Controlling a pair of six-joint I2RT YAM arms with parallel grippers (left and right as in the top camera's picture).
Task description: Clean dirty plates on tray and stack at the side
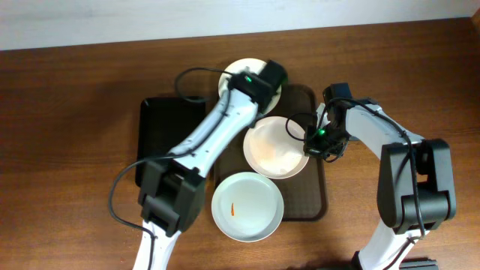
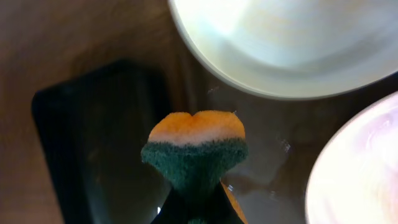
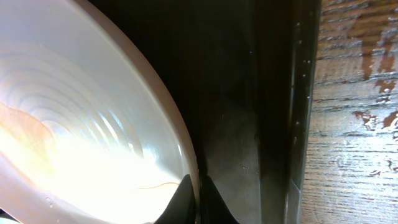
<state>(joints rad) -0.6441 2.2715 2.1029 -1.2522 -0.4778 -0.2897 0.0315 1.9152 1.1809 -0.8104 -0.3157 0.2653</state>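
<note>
Three white plates lie on the dark brown tray [image 1: 315,196]. The back plate [image 1: 238,73] is partly under my left arm. The middle plate [image 1: 274,147] carries a faint orange film. The front plate [image 1: 247,207] has a small orange-red smear. My left gripper [image 1: 268,79] is shut on a green and orange sponge [image 2: 194,149] and holds it above the tray between the back plate [image 2: 292,43] and the middle plate [image 2: 357,168]. My right gripper [image 1: 313,142] is shut on the right rim of the middle plate [image 3: 74,130], one finger inside the rim and one outside.
A smaller glossy black tray [image 1: 169,127] lies just left of the brown tray, partly under my left arm. The brown wooden table [image 1: 67,150] surrounds both trays. The brown tray's right rim [image 3: 298,112] runs beside wood in the right wrist view.
</note>
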